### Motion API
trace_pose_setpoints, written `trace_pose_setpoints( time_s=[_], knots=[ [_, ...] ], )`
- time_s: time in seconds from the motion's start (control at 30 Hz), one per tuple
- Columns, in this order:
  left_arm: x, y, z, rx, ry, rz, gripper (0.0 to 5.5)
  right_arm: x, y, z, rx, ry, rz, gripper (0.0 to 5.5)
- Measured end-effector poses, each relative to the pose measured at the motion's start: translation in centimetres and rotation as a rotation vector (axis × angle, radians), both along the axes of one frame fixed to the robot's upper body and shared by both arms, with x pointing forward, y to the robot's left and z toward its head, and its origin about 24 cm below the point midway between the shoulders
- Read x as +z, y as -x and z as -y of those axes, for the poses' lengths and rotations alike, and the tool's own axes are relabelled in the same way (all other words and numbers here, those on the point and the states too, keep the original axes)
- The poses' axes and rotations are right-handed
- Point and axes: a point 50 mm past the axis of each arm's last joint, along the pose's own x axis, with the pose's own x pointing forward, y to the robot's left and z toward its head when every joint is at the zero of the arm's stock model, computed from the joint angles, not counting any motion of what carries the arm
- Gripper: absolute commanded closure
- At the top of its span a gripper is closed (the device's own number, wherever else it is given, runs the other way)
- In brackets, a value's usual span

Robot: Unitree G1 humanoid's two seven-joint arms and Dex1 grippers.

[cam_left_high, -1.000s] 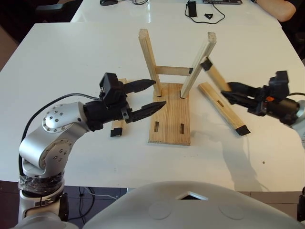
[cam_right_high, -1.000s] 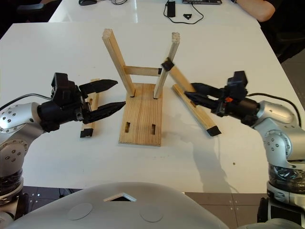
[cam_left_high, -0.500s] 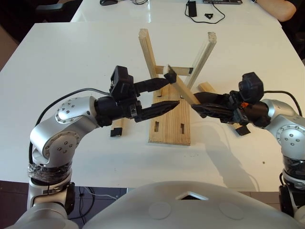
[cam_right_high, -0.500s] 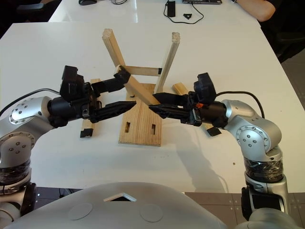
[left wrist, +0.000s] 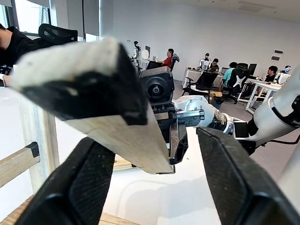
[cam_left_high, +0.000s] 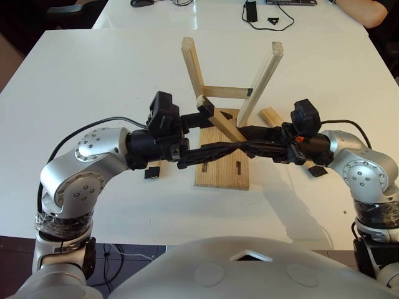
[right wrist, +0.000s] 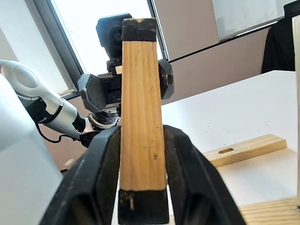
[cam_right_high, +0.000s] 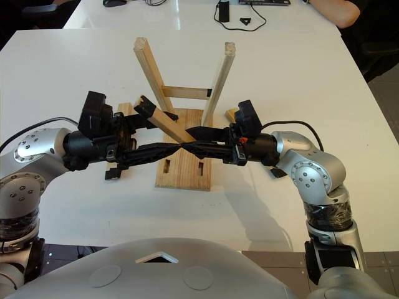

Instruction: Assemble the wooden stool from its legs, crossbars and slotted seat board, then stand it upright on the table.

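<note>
The slotted seat board [cam_left_high: 222, 171] lies flat on the white table. Two legs [cam_left_high: 194, 78] stand in it, joined by a crossbar [cam_left_high: 225, 92]. Above the board my right gripper [cam_left_high: 242, 142] is shut on the lower end of a black-tipped wooden crossbar [cam_left_high: 217, 121] and holds it tilted. In the right wrist view that crossbar [right wrist: 140, 103] sits between the pads. My left gripper [cam_left_high: 215, 134] comes in from the left, open, with its fingers [left wrist: 89, 187] on either side of the crossbar's upper black end [left wrist: 93, 93]; I cannot tell if they touch it.
A loose leg [cam_left_high: 269, 114] lies on the table right of the board, partly under my right arm. Another wooden piece with a black tip [cam_left_high: 149, 173] lies under my left arm. A second table with cables [cam_left_high: 250, 11] stands behind.
My right gripper has carried the crossbar from the right side of the table leftward over the seat board. My left gripper has moved right until its open fingers flank the crossbar's upper end.
</note>
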Motion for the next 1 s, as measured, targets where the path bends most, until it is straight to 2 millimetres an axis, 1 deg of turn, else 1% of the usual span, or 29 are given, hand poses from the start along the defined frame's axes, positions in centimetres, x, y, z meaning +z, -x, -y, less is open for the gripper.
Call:
trace_pose_setpoints(
  time_s=[0.13, 0.23, 0.53, 0.73, 0.77, 0.93, 1.0],
  knots=[
    [-0.1, -0.1, -0.1, 0.004, -0.005, -0.003, 3.85, -0.3, 0.1, -0.6, 0.016, -0.016, -0.002, 4.22],
    [-0.2, -0.2, -0.1, 0.003, -0.013, -0.008, 4.12, -0.5, 0.1, -0.9, 0.022, -0.005, 0.003, 4.22],
    [-0.9, -0.2, -0.2, 0.002, -0.084, -0.004, 4.14, -0.9, 0.0, -0.7, 0.005, 0.076, 0.073, 4.22],
    [-1.2, -0.1, -0.1, -0.001, -0.092, -0.001, 4.16, -0.9, 0.0, -0.5, 0.005, 0.104, 0.101, 4.22],
    [-1.2, -0.2, -0.1, 0.0, -0.096, -0.001, 4.16, -0.9, 0.0, -0.5, 0.001, 0.111, 0.112, 3.85],
    [-1.2, -0.2, -0.2, 0.004, -0.107, 0.008, 4.2, -1.4, -0.1, -0.2, -0.027, 0.154, 0.118, 3.16],
    [-1.2, -0.1, -0.2, -0.006, -0.105, 0.01, 4.2, -1.7, 0.1, 0.0, -0.037, 0.17, 0.116, 3.13]
  ],
)
